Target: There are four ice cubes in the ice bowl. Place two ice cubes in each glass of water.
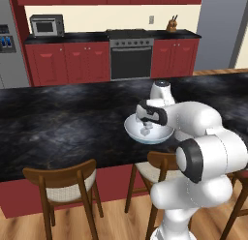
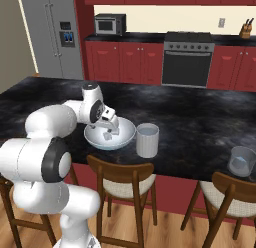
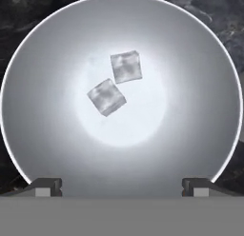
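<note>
Ice bowl (image 3: 43,135) on black marble island counter (image 1: 63,123), open empty hand (image 3: 121,185) above.

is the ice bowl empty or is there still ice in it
Not empty: the hand view shows two ice cubes lying near the middle of the ice bowl, corners about touching.

Two ice cubes (image 3: 116,85) lie corner to corner in the ice bowl (image 2: 95,138) on the counter (image 2: 200,122), with one glass of water (image 2: 147,140) just to its right and another glass (image 2: 242,162) farther right near the counter's front edge.
</note>
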You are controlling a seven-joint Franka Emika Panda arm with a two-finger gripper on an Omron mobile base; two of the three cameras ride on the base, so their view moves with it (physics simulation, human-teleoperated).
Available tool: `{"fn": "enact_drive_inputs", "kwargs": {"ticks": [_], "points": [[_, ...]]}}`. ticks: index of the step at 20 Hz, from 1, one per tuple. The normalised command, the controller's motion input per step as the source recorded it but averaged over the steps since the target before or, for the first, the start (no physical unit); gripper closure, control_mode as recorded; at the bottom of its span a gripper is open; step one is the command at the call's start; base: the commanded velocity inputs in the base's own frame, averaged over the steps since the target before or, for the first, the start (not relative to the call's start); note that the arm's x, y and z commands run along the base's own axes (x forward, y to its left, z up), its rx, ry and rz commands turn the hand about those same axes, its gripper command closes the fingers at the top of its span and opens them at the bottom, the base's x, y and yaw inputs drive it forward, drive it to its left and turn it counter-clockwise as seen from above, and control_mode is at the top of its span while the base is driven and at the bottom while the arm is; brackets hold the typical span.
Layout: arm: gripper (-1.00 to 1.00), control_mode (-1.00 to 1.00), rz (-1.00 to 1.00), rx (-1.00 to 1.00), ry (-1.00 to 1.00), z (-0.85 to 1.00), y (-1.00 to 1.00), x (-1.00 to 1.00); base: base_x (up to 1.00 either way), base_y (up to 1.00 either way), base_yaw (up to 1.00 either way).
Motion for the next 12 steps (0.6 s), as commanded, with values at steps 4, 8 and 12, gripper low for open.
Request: {"fn": "enact_drive_inputs", "kwargs": {"ticks": [4, 8, 12], "points": [[-1.0, -1.0, 0.1, 0.0, 0.0, -0.31, 0.0, 0.33, 0.0, 0.0, 0.0], [-1.0, -1.0, 0.18, 0.0, 0.03, -0.32, 0.0, 0.32, 0.0, 0.0, 0.0], [-1.0, -1.0, 0.17, 0.0, 0.06, -0.25, 0.0, 0.3, 0.0, 0.0, 0.0]]}}
